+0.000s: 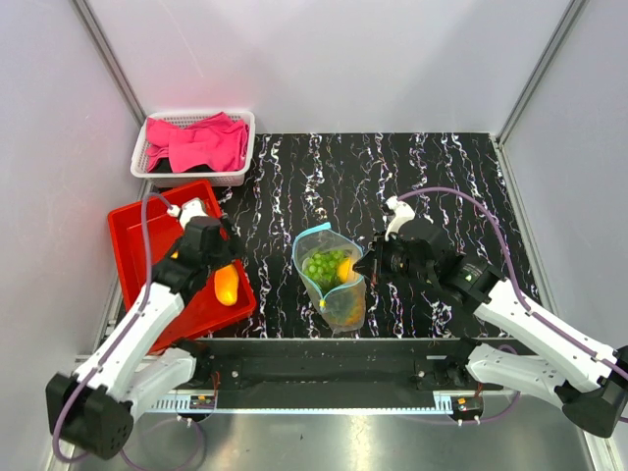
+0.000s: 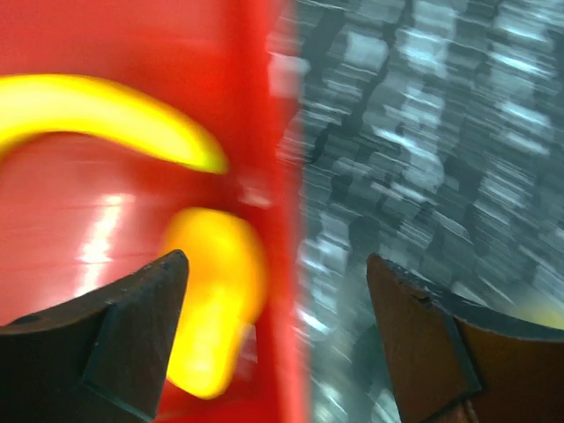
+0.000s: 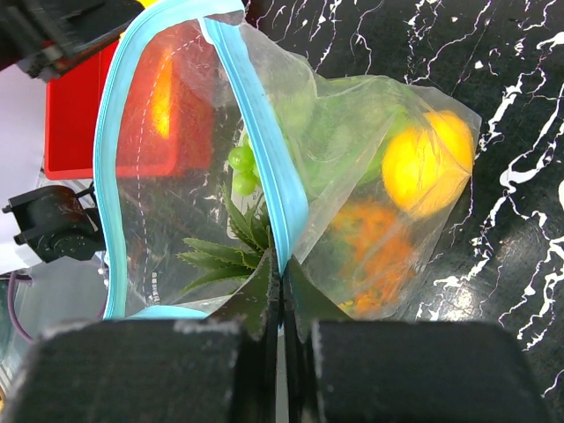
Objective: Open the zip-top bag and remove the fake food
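At the centre of the top view, the bag point(image 1: 316, 245) is seen on the desk point(image 1: 432, 177), its mouth spread open. Food point(image 1: 334, 280) is held inside: green grapes point(image 1: 323, 267) near the mouth, a smooth yellow piece point(image 1: 344, 270) beside them, and a bumpy orange fruit point(image 1: 345, 305) at the bottom. The blue zip strip point(image 3: 264, 159) is pinched by the right gripper point(image 3: 282, 291), which is clenched on the thin, crinkly film. At the left, the left gripper point(image 2: 275, 260) is held released above the rim of the red tray point(image 1: 132, 231), where a glossy yellow-orange oval point(image 1: 227, 285) lies; that view is blurred.

A slip is judged likely. The film is slick and light, so the rim could be pulled free of the pinch, or the whole bag dragged along when a piece is lifted. Round pieces could also be sent rolling across the desk.
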`<state>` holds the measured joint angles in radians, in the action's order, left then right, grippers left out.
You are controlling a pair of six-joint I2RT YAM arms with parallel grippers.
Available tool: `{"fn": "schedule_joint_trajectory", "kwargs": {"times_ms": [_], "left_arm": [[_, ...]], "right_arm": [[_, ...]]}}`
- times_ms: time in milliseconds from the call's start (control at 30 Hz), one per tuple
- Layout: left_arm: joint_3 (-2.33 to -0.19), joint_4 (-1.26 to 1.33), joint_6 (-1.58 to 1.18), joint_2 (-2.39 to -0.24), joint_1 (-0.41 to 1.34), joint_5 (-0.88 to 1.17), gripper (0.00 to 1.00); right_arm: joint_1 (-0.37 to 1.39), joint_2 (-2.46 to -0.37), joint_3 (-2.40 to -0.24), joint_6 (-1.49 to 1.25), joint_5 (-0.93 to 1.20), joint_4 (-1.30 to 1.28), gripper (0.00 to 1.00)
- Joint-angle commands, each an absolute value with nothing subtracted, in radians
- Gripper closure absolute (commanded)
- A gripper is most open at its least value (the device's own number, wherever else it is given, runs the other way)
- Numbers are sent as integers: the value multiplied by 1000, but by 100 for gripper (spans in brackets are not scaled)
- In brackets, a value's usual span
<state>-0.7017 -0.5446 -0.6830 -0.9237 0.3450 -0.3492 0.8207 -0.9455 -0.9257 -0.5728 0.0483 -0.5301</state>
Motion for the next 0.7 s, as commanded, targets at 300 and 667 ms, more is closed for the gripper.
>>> {"fn": "schedule_joint_trajectory", "kwargs": {"times_ms": [300,667], "left_arm": [[-882,-236,-706,-765,677,283,28],[-1192,-555,-557,-1141,1110,-134,50]], "right_arm": [[822,-960,-971,-574,94,-495,100],[822,-927,-954,-586,110,-495,100]]}}
